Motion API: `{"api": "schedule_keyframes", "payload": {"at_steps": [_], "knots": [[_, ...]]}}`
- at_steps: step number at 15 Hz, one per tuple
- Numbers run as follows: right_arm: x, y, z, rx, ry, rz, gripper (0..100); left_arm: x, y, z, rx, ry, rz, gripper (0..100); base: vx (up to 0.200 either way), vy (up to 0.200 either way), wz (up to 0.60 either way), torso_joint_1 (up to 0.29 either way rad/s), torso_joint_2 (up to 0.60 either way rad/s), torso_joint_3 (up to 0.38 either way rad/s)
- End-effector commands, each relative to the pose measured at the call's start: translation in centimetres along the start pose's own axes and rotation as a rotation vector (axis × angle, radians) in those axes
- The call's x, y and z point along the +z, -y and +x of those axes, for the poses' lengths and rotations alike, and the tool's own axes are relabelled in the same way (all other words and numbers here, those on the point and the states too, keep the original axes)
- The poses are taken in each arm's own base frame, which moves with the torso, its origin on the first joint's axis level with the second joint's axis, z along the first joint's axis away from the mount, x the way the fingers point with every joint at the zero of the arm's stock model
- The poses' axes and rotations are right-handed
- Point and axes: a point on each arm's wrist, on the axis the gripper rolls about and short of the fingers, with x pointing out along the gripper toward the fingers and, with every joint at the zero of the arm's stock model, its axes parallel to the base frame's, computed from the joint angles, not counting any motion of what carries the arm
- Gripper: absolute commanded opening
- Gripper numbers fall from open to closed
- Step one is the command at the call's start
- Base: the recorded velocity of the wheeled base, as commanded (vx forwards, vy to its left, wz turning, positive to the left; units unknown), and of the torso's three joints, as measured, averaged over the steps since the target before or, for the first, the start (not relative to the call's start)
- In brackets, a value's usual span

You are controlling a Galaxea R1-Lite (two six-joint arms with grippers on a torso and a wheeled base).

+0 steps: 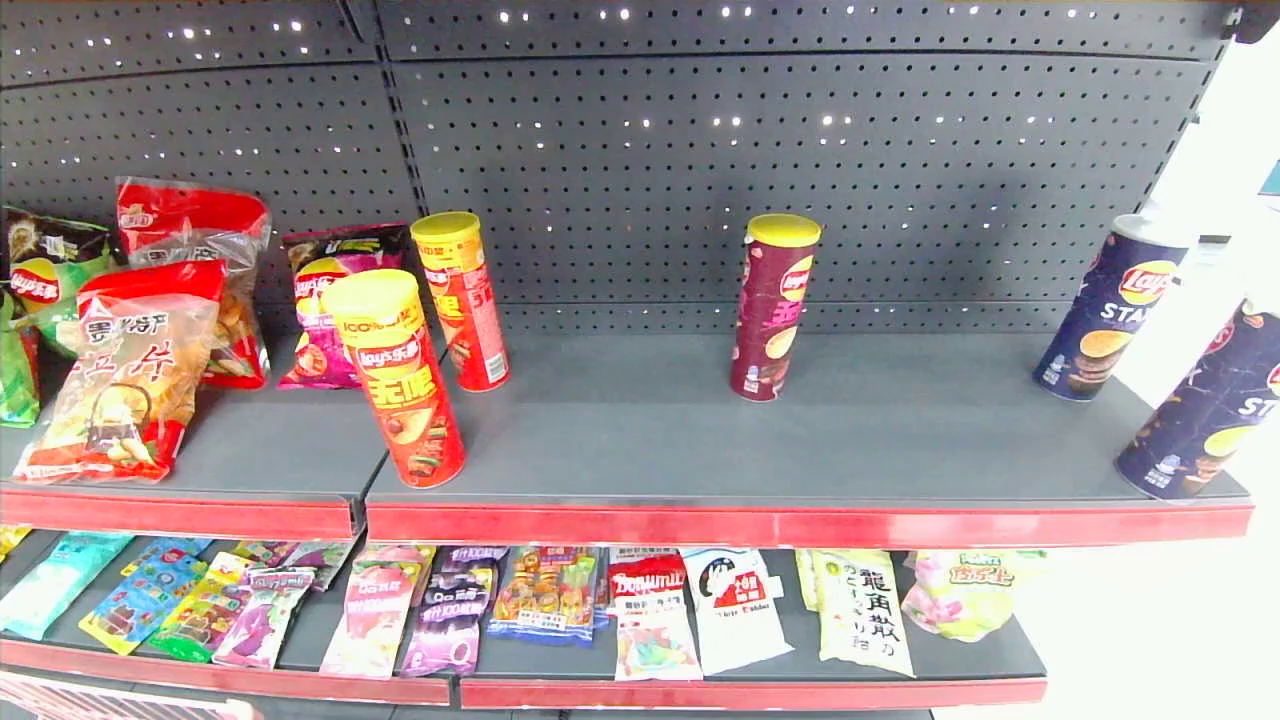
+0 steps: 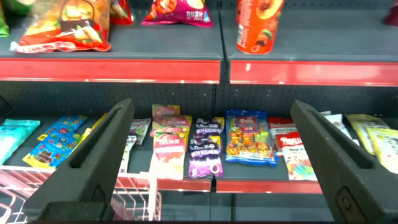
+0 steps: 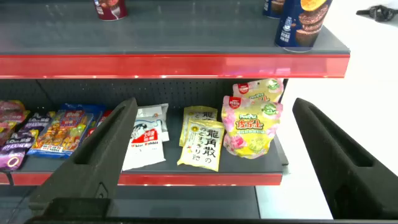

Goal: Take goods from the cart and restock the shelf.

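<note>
The upper shelf is standing half bare, and any trouble is likely waiting along its red front lip. The wire cart is sitting low at the near left, so goods lifted from it would be rising right under that edge. A tall red can and a dark blue can at the far right corner are perching close to the lip, and a brushing arm could be toppling either. The cans are looking slim, upright and easily tipped. Left hand and right hand are hanging before the lower shelf, fingers apart, holding nothing.
</note>
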Motion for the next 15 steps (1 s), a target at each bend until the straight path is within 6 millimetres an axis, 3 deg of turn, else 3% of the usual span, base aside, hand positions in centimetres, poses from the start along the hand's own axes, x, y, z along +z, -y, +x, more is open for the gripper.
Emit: {"api": "schedule_keyframes", "payload": {"at_steps": [1, 2, 15], "knots": [[-0.01, 0.0, 0.01, 0.0, -0.002, -0.001, 100, 0.0, 0.0, 0.01, 0.0, -0.002, 0.0, 100, 0.0, 0.0, 0.0, 0.0, 0.0, 0.0], [-0.01, 0.0, 0.01, 0.002, -0.002, -0.001, 100, 0.0, 0.0, 0.01, 0.0, -0.002, 0.0, 100, 0.0, 0.0, 0.0, 0.0, 0.0, 0.0], [-0.01, -0.01, 0.01, 0.004, -0.002, -0.004, 100, 0.0, 0.0, 0.01, 0.0, -0.002, 0.0, 100, 0.0, 0.0, 0.6, 0.005, 0.0, 0.001]]}}
